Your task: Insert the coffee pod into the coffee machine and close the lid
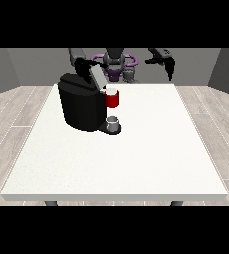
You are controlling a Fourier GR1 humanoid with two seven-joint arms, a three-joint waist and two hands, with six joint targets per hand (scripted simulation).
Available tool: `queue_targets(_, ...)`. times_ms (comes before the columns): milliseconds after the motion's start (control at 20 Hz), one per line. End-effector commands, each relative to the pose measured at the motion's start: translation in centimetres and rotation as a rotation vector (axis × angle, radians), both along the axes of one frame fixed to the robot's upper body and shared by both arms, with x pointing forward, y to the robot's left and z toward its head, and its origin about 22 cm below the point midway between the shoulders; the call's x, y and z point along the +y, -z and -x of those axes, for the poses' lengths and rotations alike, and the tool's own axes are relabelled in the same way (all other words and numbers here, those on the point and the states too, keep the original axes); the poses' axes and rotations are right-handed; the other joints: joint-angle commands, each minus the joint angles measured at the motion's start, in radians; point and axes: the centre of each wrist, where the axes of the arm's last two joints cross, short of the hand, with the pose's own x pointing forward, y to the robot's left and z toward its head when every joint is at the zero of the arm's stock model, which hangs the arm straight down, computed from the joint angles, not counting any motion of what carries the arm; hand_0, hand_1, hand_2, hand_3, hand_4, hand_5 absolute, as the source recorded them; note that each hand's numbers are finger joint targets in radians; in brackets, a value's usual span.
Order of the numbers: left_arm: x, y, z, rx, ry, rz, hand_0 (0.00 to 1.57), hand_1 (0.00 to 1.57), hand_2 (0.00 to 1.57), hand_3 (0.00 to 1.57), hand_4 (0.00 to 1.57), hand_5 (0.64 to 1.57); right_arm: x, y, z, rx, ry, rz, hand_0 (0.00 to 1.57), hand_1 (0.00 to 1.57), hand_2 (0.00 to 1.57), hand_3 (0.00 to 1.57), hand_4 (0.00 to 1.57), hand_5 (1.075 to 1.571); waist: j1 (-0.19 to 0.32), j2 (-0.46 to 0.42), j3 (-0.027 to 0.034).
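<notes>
Sitting on the black coffee machine's [82, 106] front tray, a small grey cup-shaped thing [113, 120] may be the pod; I cannot tell. The hand at the view's left [86, 64] is nearer, just above the machine's raised grey lid [97, 77]; its fingers are unreadable. The hand at the view's right [168, 66] hangs relaxed, grasping nothing, well apart. The white bench [150, 149] offers open room rightward.

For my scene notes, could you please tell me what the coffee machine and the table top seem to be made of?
Coffee machine: probably matte black plastic, judging by its dark, rounded body with only faint sheen. Table: a smooth, plain white top, possibly laminate; no grain or reflections show.
</notes>
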Motion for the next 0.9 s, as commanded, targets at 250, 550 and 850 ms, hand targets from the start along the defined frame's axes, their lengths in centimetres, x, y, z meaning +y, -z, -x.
queue_targets(250, 1.4, 0.2, -0.7, -0.037, -0.034, -0.024, 0.0, 0.0, 0.0, 0.0, 0.14, 1.571, 1.4, -1.7, -1.5, -0.028, -0.065, 0.026, 0.0, 0.0, 0.0, 0.0, 0.0, 1.571, -0.008, 0.057, 0.0033)
queue_targets(550, 4.2, 0.2, -0.6, 0.045, -0.074, -0.004, 0.0, 0.0, 0.0, 0.0, 0.12, 1.571, 5.6, -1.2, -0.8, 0.037, -0.117, 0.056, 0.0, 0.0, 0.0, 0.0, 0.21, 1.571, -0.015, -0.024, 0.0032)
queue_targets(850, 0.9, 0.5, -0.2, -0.017, 0.009, 0.007, 0.0, 0.0, 0.0, 0.0, 0.0, 1.571, 4.5, -3.1, -2.4, -0.045, -0.078, 0.144, 0.0, 0.0, 0.0, 0.0, 0.12, 1.571, 0.034, 0.02, 0.0034)
